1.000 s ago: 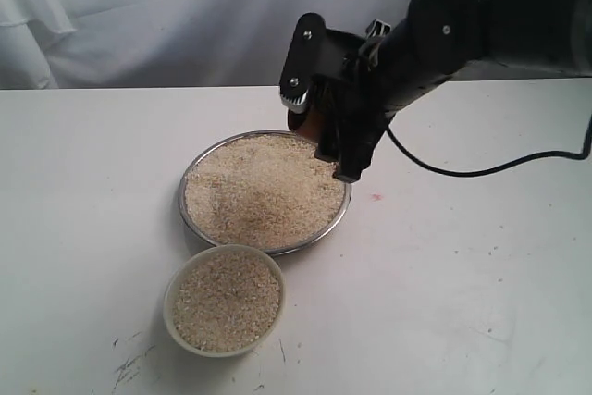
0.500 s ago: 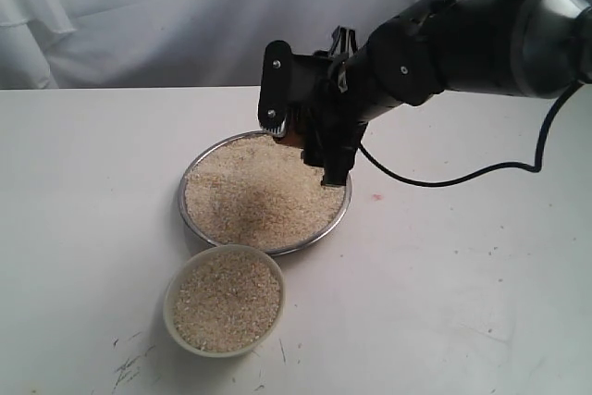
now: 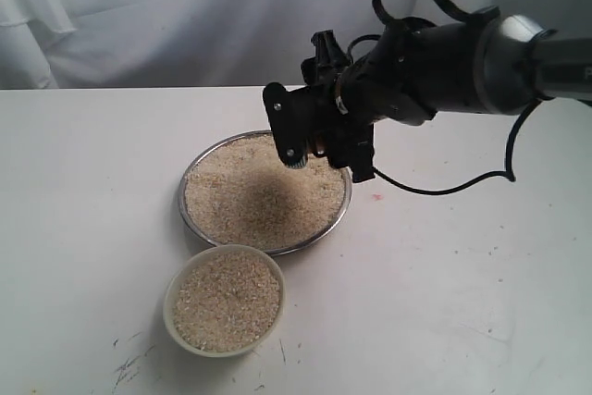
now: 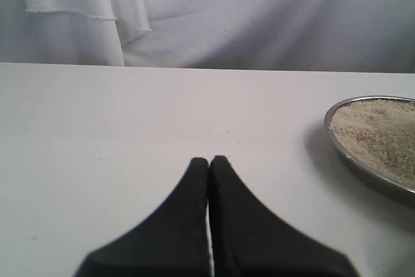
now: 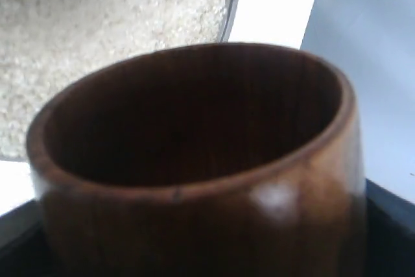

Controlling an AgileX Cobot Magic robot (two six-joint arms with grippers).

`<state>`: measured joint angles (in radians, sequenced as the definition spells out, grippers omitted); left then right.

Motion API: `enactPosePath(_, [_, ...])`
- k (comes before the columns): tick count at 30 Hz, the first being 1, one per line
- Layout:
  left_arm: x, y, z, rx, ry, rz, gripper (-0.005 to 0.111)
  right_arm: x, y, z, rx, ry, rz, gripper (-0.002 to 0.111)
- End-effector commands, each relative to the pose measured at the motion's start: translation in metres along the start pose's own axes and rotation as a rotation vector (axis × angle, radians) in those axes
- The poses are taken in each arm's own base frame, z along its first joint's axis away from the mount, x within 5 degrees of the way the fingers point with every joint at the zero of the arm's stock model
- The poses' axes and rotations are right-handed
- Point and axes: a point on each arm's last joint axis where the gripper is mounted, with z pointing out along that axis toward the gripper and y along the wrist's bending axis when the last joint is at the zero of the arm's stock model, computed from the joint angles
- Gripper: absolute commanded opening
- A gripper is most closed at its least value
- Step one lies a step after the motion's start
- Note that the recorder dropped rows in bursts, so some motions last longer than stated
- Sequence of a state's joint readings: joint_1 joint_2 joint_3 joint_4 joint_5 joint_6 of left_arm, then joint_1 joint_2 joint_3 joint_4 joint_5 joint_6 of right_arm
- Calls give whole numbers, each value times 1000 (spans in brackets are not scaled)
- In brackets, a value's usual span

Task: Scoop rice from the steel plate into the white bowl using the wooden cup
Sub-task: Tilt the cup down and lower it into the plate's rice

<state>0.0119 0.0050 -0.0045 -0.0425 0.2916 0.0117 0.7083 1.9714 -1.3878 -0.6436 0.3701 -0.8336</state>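
Observation:
The steel plate [image 3: 182, 213] lies mid-table, heaped with rice [image 3: 250, 196]. In front of it stands the white bowl [image 3: 169, 312], filled with rice [image 3: 227, 301] as well. My right gripper [image 3: 324, 150] hangs over the plate's far right edge, shut on the wooden cup [image 5: 194, 160]. The exterior view hides most of the cup between the fingers. In the right wrist view the cup's dark inside looks bare, with rice [image 5: 97, 43] and the plate rim [image 5: 232, 4] behind it. My left gripper [image 4: 209, 160] is shut on nothing, high over bare table beside the plate [image 4: 363, 172].
A black cable [image 3: 444, 187] loops over the table to the right of the plate. A white curtain [image 3: 185, 16] closes off the back. A small red spot [image 3: 376, 197] and dark scuffs [image 3: 129, 363] mark the white tabletop.
The right wrist has turned and the gripper has sunk closer to the plate's far right edge, still holding the cup. Plate and bowl have not moved.

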Motion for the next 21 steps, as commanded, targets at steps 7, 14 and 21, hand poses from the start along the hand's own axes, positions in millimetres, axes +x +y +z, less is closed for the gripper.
enactPosePath(7, [1,0,0,2,-7,-4,0,7,-5,2,36,113,-248,0])
enactPosePath(14, [1,0,0,2,-7,-4,0,-1,-18,13,55,133,-231,0])
enactPosePath(21, [1,0,0,2,-7,-4,0,-5,-20,34,42,158,-252,0])
